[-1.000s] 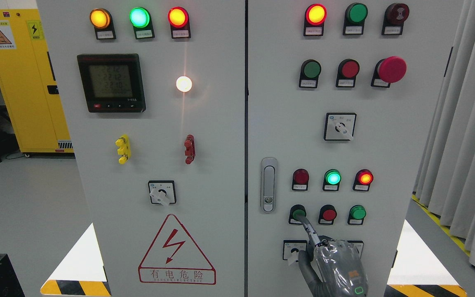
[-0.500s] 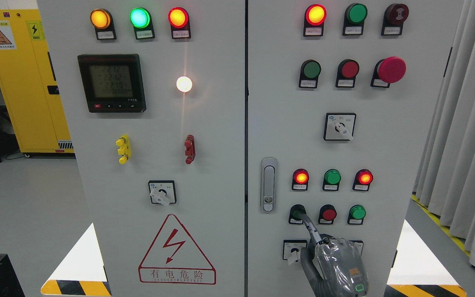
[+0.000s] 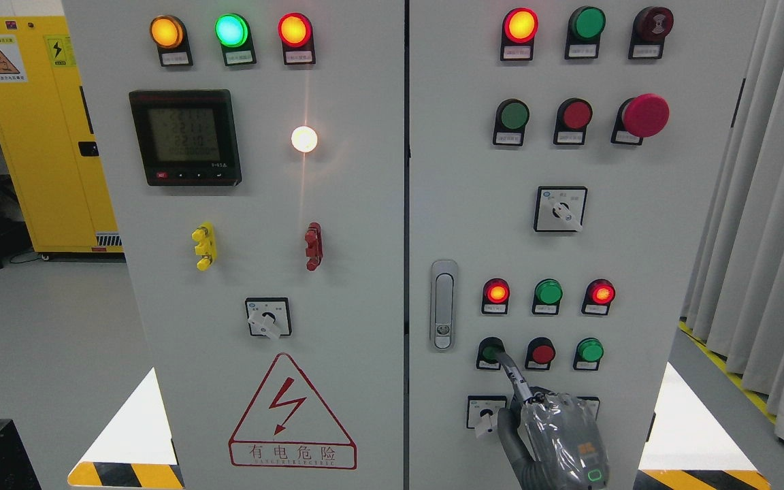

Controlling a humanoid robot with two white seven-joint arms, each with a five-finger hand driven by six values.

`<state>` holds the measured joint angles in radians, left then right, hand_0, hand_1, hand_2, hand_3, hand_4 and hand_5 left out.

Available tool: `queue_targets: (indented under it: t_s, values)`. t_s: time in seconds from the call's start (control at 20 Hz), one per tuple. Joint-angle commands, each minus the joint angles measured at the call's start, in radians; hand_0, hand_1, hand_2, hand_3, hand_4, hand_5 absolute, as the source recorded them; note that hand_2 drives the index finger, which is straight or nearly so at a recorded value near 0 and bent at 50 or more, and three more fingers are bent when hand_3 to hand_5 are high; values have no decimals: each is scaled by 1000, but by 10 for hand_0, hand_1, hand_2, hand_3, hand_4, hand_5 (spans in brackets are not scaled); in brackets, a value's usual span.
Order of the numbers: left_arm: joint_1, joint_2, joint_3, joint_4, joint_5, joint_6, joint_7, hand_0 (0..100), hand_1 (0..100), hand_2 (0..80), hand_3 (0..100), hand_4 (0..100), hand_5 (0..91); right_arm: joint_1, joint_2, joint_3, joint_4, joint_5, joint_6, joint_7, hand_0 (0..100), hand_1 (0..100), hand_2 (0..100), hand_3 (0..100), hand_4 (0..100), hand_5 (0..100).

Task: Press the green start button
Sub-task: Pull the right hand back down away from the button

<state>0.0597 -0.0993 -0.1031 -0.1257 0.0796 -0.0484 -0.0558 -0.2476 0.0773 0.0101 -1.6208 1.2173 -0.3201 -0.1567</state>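
Observation:
The green start button (image 3: 486,350) is the leftmost of three buttons in the lowest row on the right cabinet door (image 3: 637,272). My right hand (image 3: 554,430), grey and wrapped in clear film, comes up from the bottom edge. Its index finger (image 3: 509,373) is stretched out with the tip on the green button; the other fingers are curled and hold nothing. Above the button row, the left red lamp (image 3: 496,292) and right red lamp (image 3: 600,292) are lit, and the green lamp (image 3: 548,292) between them is dark.
A red button (image 3: 542,353) and another green button (image 3: 589,350) sit right of the pressed one. A selector switch (image 3: 486,412) is just left of my hand and a door latch (image 3: 442,305) is farther left. A curtain (image 3: 766,204) hangs at right, and a yellow cabinet (image 3: 38,136) stands at left.
The green lamp above the button row has gone dark and the left red lamp beside it has lit up. My index finger stays on the green button.

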Motion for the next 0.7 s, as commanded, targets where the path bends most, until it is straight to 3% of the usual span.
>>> queue_targets:
  t_s: [0.0, 0.45, 0.55, 0.65]
  values:
    - [0, 0, 0, 0, 0, 1, -4, 120, 556, 0, 0, 0, 0, 31, 3, 28, -83, -12, -7, -6, 837, 949, 0, 815, 856, 979]
    - [0, 0, 0, 0, 0, 1, -4, 120, 556, 0, 0, 0, 0, 56, 1, 39, -162, -44, -14, -7, 850, 943, 0, 819, 853, 980]
    - [0, 1, -1, 0, 0, 1, -4, 120, 556, 0, 0, 0, 0, 65, -1, 62, -177, -120, -14, -9, 870, 945, 0, 815, 844, 961]
    - [0, 1, 0, 0, 0, 1, -4, 120, 556, 0, 0, 0, 0, 77, -5, 85, -183, -270, -16, -1, 923, 956, 0, 745, 798, 853]
